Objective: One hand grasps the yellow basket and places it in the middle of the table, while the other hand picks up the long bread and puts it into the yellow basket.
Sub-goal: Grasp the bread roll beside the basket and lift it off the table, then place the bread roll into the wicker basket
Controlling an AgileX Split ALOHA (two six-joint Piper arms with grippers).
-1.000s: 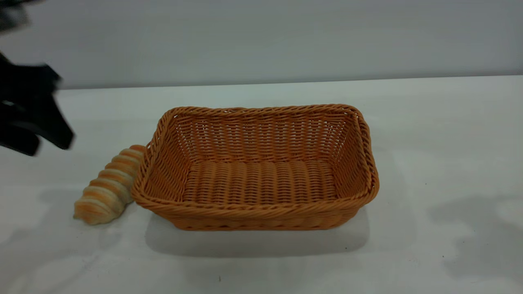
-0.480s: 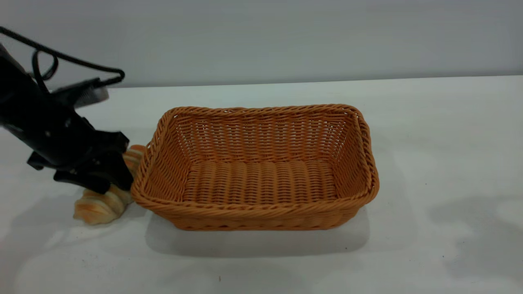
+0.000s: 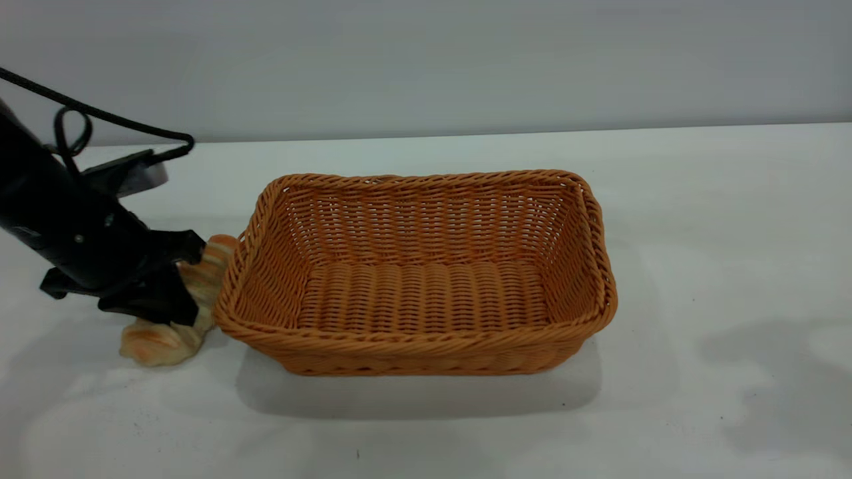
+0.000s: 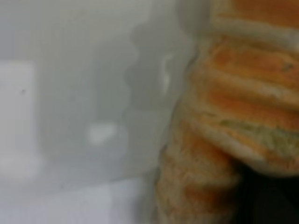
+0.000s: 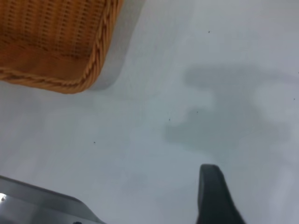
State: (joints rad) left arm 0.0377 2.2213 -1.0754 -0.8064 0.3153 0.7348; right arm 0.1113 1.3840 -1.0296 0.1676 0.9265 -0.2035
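Your left gripper (image 3: 174, 293) has dropped onto the bread (image 3: 166, 332) — jaws astride it, at the basket's (image 3: 426, 346) nine o'clock; whether they pinch it, you cannot tell.

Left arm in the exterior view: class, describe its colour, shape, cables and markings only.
The left arm is matte black and blocky, ending in a black pincer with angular fingers. A black cable loops above it, running to a grey-fronted camera block. Small pale screw dots mark the body; no lettering shows.

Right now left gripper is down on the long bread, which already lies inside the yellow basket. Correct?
Not quite. The left gripper is on the long bread, but the bread lies on the table, against the outside of the yellow basket; the exterior view shows this.
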